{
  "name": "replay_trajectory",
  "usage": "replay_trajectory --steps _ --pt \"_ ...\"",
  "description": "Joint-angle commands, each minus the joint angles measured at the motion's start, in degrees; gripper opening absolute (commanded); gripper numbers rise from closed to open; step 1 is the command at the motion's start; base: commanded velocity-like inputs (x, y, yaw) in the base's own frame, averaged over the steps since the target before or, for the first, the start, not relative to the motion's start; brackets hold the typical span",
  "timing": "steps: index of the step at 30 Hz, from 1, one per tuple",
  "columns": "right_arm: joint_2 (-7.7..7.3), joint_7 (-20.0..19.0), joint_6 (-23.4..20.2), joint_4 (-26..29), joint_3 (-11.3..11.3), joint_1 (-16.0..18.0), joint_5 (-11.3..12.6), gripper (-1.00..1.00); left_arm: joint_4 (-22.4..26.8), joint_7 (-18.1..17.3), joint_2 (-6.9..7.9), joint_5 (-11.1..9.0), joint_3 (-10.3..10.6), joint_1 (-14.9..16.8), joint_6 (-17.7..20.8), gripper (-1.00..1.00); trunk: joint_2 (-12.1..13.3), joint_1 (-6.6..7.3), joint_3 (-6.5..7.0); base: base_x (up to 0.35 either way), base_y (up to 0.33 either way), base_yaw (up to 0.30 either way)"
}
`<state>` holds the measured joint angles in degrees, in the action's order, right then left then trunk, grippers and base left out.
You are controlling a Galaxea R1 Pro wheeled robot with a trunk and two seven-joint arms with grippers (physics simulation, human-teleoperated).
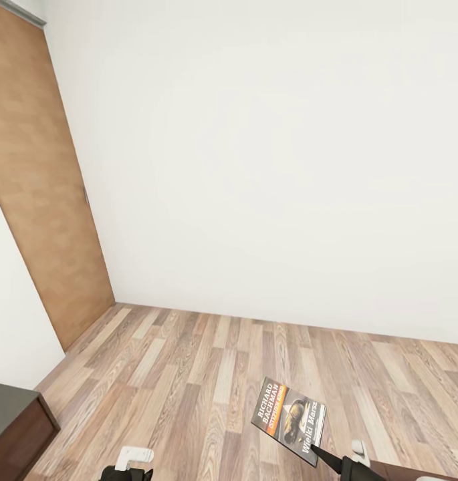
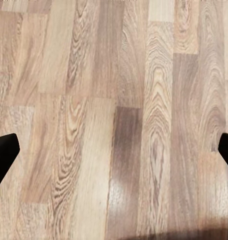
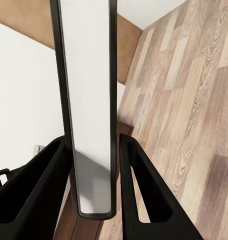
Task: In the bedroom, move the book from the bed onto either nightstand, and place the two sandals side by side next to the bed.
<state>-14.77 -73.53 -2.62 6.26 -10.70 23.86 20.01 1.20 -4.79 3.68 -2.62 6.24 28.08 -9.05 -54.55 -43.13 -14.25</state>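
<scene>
One arm carries the load at this moment: the right gripper (image 1: 317, 454) is clenched on the book (image 1: 290, 419), pinching it at its lower edge so the cover stands up and leans away over the wood floor (image 1: 208, 374). In the right wrist view the book (image 3: 88, 100) runs edge-on straight out between the two black fingers (image 3: 144, 195), its long axis in line with the gripper's reach, pages showing as a pale strip between dark covers. So the book is off the bed and in the air, low at the right of the head view.

The left gripper (image 1: 132, 467) sits low at the left, and its wrist camera looks straight down at bare floor (image 2: 114, 120) with the two fingertips (image 2: 4, 152) at the far edges of the picture, so it is spread wide and holds nothing.

A dark brown cabinet corner (image 1: 15, 421) shows at the lower left of the head view, likely one nightstand; that cannot be told for sure from this much of it. If so, the book lies well apart from it, across the robot's front, with the empty left arm nearer to it than the loaded right one. By my judgement the next move calls for drawing the book back and down with the right arm, by the brown furniture at the lower right. Ahead are a white wall (image 1: 269, 167) and a wooden door (image 1: 35, 180).
</scene>
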Motion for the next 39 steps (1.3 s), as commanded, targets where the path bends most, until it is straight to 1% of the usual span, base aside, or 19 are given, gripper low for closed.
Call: replay_trajectory --steps 1,7,12,18,20,21,24,25,26,27,28,29,32,34,39 --pt "0.01 -0.2 -0.3 0.0 -0.5 0.0 -0.3 -1.0 -0.1 -0.1 0.02 -0.3 0.4 0.0 -0.2 1.0 -0.1 -0.01 0.02 0.0 0.0 0.0" --pt "0.01 -0.2 -0.3 0.0 -0.5 0.0 -0.3 -1.0 -0.1 -0.1 0.03 -0.3 0.4 0.0 -0.2 1.0 -0.1 -0.01 0.56 0.0 0.0 0.0" --pt "0.01 -0.2 -0.3 0.0 -0.5 0.0 -0.3 -1.0 -0.1 -0.1 -0.01 -0.3 0.4 0.0 -0.2 1.0 -0.1 -0.01 0.68 0.0 0.0 0.0" --pt "0.04 0.0 -0.2 0.0 -0.5 0.0 -0.3 -1.0 -0.1 -0.2 -1.5 -0.2 0.4 0.0 -0.2 1.0 -0.1 -0.01 0.69 0.0 0.0 0.0" --pt "0.14 2.1 -0.2 0.0 -0.5 0.0 -0.3 -1.0 -0.1 -0.2 -2.22 -0.2 0.4 -0.3 -0.2 1.0 -0.1 -0.01 0.69 0.0 0.0 0.0" --pt "0.39 6.4 -0.2 -0.1 -0.4 0.0 -0.3 -1.0 -0.1 -0.2 -2.73 -0.2 0.4 -0.4 -0.2 1.0 -0.1 -0.01 0.69 0.0 0.0 0.0" --pt "0.72 16.4 0.6 -1.5 -0.4 0.0 -0.8 -1.0 -0.1 -0.2 -3.84 -0.3 0.4 -0.8 -0.1 1.0 -0.1 -0.01 0.69 0.0 0.0 0.0" --pt "0.76 18.4 1.5 -2.7 -0.4 -0.1 -1.6 -1.0 -0.1 -0.2 -4.0 -0.3 0.4 -1.6 -0.1 1.0 -0.1 -0.01 0.69 0.0 0.0 0.0" --pt "0.79 19.1 2.0 -3.5 -0.4 -0.1 -2.1 -1.0 -0.1 -0.2 -4.06 -0.3 0.4 -2.2 -0.1 1.0 -0.1 -0.01 0.69 0.0 0.0 0.0" --pt "0.79 20.5 3.3 -6.0 -0.4 -0.1 -4.5 -1.0 0.0 -0.2 -4.18 -0.2 0.4 -4.8 -0.2 1.0 -0.1 -0.01 0.69 0.0 0.0 0.0" --pt "0.79 20.8 3.6 -6.7 -0.4 -0.1 -5.3 -1.0 0.0 -0.2 -4.2 -0.2 0.4 -5.5 -0.3 1.0 -0.1 -0.01 0.69 0.0 0.0 0.0" --pt "0.8 21.3 4.0 -7.8 -0.4 -0.1 -6.5 -1.0 0.0 -0.2 -4.23 -0.1 0.4 -6.8 -0.3 1.0 -0.1 -0.01 0.69 0.0 0.0 0.0" --pt "0.83 21.8 4.6 -9.1 -0.4 -0.1 -8.0 -1.0 0.0 -0.2 -4.28 -0.1 0.4 -8.4 -0.4 1.0 -0.1 -0.01 0.69 0.0 0.0 0.0" --pt "0.81 22.0 4.7 -9.5 -0.4 -0.1 -8.4 -1.0 0.0 -0.2 -4.24 -0.2 0.3 -8.9 -0.4 1.0 -0.1 -0.01 0.69 0.0 0.0 0.0" --pt "0.78 22.0 4.8 -9.7 -0.5 -0.1 -8.5 -1.0 0.0 -0.2 -4.04 -0.4 0.2 -9.2 -0.9 1.0 -0.1 -0.01 0.69 0.022 0.0 0.0"
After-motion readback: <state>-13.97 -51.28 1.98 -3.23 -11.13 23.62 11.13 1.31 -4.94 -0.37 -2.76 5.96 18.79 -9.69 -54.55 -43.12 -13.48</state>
